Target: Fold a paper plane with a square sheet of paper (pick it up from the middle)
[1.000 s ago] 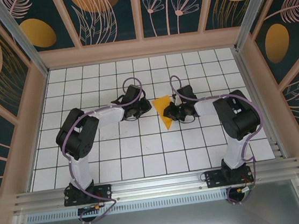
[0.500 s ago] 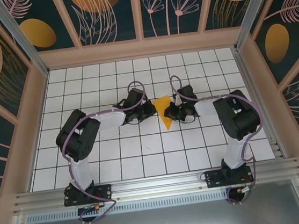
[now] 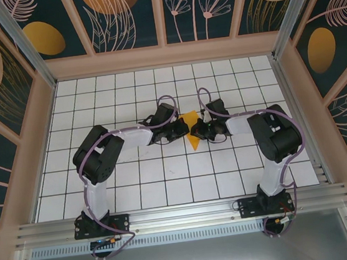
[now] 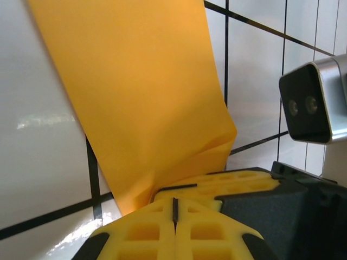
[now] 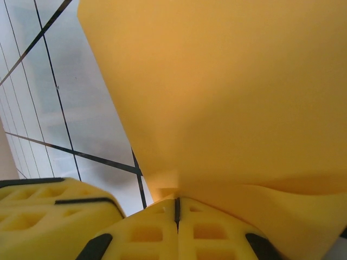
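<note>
Orange-yellow paper (image 3: pixel 191 130) rises from my fingertips at the middle of the white grid table (image 3: pixel 167 181). My left pincer (image 4: pixel 174 208) and right pincer (image 5: pixel 176 203) are both clamped tight on its middle part, close together. Any uneven tug could tear or crumple it.

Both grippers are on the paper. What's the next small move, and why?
Probably a slight joint lift, keeping the spacing. The left gripper and right gripper are both shut on the orange paper, pinching it close side by side. Moving one alone could tear or crumple it.
</note>
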You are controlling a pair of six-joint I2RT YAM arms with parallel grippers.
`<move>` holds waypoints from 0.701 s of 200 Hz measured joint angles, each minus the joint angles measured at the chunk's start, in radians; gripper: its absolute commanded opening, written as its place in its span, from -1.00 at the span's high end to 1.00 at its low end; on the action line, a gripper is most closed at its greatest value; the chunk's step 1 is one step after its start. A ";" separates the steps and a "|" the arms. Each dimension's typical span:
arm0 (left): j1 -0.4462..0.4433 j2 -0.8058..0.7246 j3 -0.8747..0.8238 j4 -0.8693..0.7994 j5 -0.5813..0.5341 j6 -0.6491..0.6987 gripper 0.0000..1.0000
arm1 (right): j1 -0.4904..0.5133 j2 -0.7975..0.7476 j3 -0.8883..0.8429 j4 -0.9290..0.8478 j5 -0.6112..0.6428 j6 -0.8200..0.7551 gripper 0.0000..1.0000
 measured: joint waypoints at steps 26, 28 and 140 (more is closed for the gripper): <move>0.000 0.006 0.008 -0.011 -0.003 0.000 1.00 | 0.000 0.000 0.000 0.000 0.000 0.000 1.00; 0.000 0.006 0.009 -0.011 -0.003 0.000 1.00 | 0.000 0.000 0.000 0.000 0.000 0.000 1.00; 0.000 0.019 0.013 -0.053 -0.026 0.000 1.00 | 0.000 0.000 0.000 0.000 0.000 0.000 1.00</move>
